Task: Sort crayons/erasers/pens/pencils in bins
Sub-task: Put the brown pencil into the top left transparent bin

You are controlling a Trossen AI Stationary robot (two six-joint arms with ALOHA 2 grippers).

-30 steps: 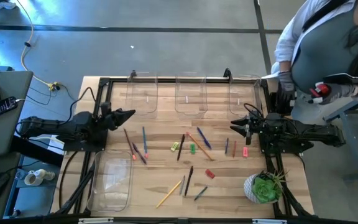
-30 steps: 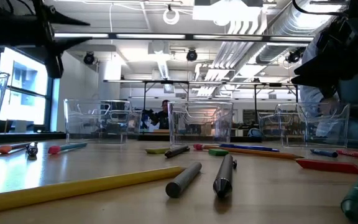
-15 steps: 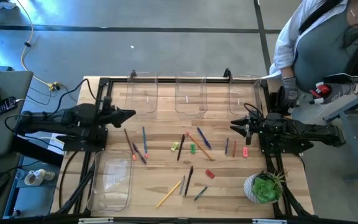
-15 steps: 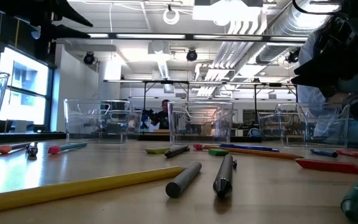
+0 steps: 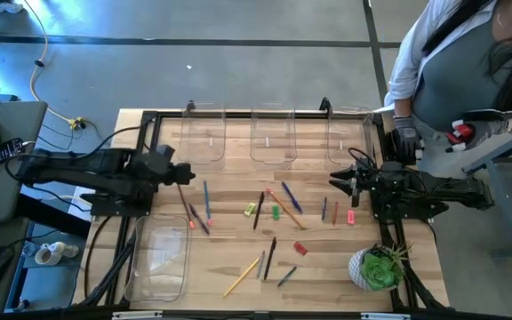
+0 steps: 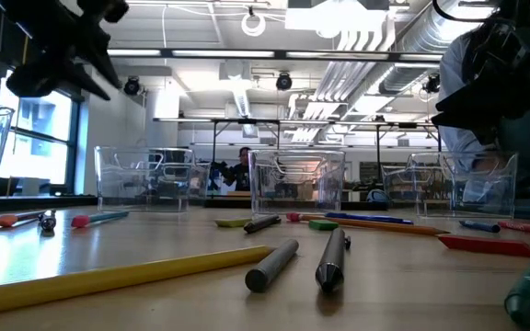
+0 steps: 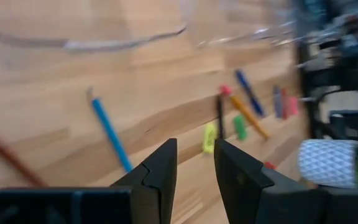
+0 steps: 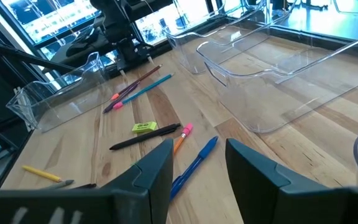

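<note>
Pencils, pens, crayons and erasers lie loose on the wooden table: a blue pencil [image 5: 207, 200], an orange pencil [image 5: 283, 197], a yellow pencil [image 5: 241, 276], dark pens [image 5: 259, 211], a yellow eraser [image 5: 251, 210] and a green eraser [image 5: 276, 212]. Three clear bins [image 5: 272, 133] stand along the far edge. A longer bin [image 5: 158, 258] stands at the near left. My left gripper [image 5: 185, 174] hangs open above the table's left side, slanting down toward the blue pencil [image 7: 110, 134], and holds nothing. My right gripper [image 5: 334, 182] waits open at the right, above a blue pen [image 8: 194, 165].
A potted plant [image 5: 376, 267] stands at the near right corner. A person [image 5: 469, 71] stands beyond the far right corner, with a gloved hand [image 5: 404, 138] close to the right arm. A pink eraser [image 5: 351, 216] and a red one [image 5: 300, 249] lie right of centre.
My left gripper has come down and tipped from about level to slanting down at the table, shifting a little toward the near edge and the blue pencil. The stationery and the bins lie where they were.
</note>
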